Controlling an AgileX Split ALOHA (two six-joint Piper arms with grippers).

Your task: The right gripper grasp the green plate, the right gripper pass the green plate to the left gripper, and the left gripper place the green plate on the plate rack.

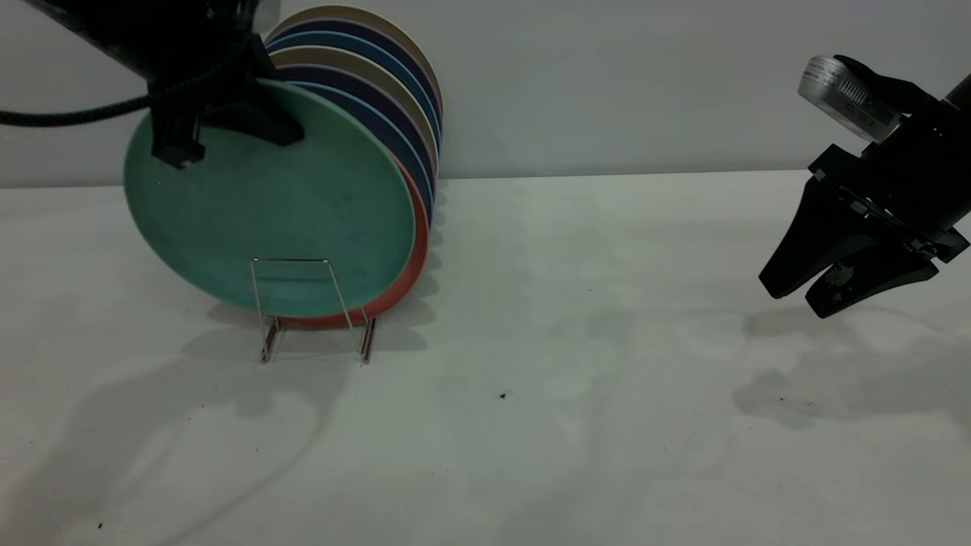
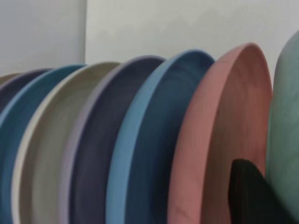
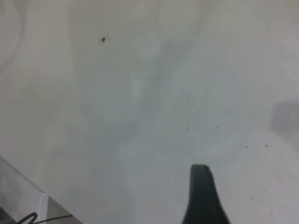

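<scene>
The green plate (image 1: 288,220) stands tilted at the front of the plate rack (image 1: 293,261), with its lower edge behind the front wire loop. It also shows in the left wrist view (image 2: 286,126). My left gripper (image 1: 231,145) is at the plate's upper rim and shut on it. One black finger (image 2: 252,196) sits between the green plate and the salmon-pink plate (image 2: 219,130) behind it. My right gripper (image 1: 798,300) hangs open and empty above the table at the far right. One of its fingers (image 3: 202,198) shows over bare table.
Behind the green plate the rack holds a salmon-pink plate (image 1: 415,243), then several dark blue, light blue and beige plates (image 1: 379,91) in a row up to the back wall. The white table (image 1: 576,379) stretches between rack and right gripper.
</scene>
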